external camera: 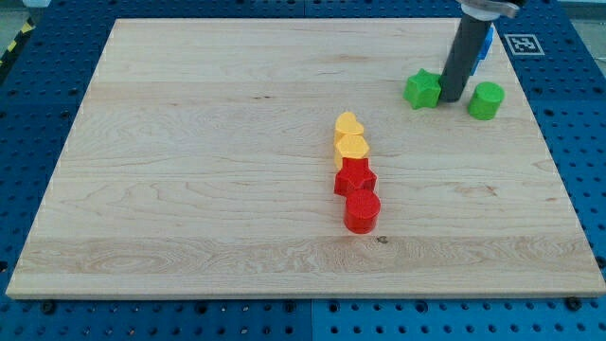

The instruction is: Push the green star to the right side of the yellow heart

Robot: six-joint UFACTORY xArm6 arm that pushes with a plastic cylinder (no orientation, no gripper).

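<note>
The green star lies near the view's top right on the wooden board. My tip rests just right of the star, touching or nearly touching it, between it and a green round block. The yellow heart sits at the board's centre, down and left of the star. It heads a tight column with another yellow block right below it.
A red star and a red round block continue the column below the yellow blocks. A blue block shows partly behind the rod at the board's top edge. The board's right edge lies close beyond the green round block.
</note>
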